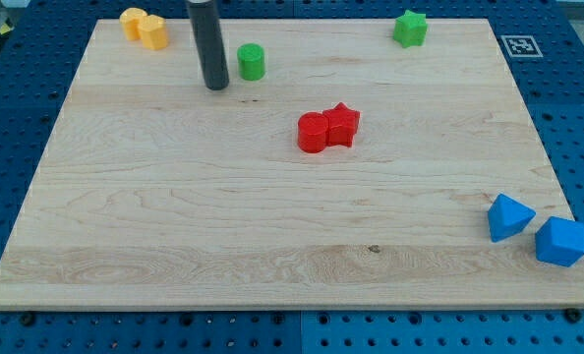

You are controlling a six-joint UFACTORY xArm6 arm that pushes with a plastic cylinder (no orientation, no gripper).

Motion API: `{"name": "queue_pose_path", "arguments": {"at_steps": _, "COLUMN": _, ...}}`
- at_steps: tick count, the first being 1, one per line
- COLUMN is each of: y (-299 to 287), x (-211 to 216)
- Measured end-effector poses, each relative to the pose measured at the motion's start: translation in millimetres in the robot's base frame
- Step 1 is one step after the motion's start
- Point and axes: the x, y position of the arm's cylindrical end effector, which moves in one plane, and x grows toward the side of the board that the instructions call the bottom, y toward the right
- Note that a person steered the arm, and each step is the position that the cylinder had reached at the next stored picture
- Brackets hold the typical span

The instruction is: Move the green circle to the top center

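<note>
The green circle (251,61) is a short green cylinder standing near the view's top, left of centre, on the wooden board (272,236). My tip (215,87) is the lower end of the dark rod. It rests on the board just left of the green circle and slightly below it, with a small gap between them.
A green star (409,29) sits at the top right. Two yellow blocks (144,27) touch each other at the top left. A red circle (313,133) and a red star (342,124) touch at the middle. Two blue blocks (509,216) (560,241) lie at the bottom right.
</note>
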Motion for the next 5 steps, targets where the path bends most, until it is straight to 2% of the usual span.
{"name": "queue_pose_path", "arguments": {"at_steps": 3, "y": 61.4, "x": -47.3}}
{"name": "queue_pose_path", "arguments": {"at_steps": 5, "y": 41.5, "x": -57.8}}
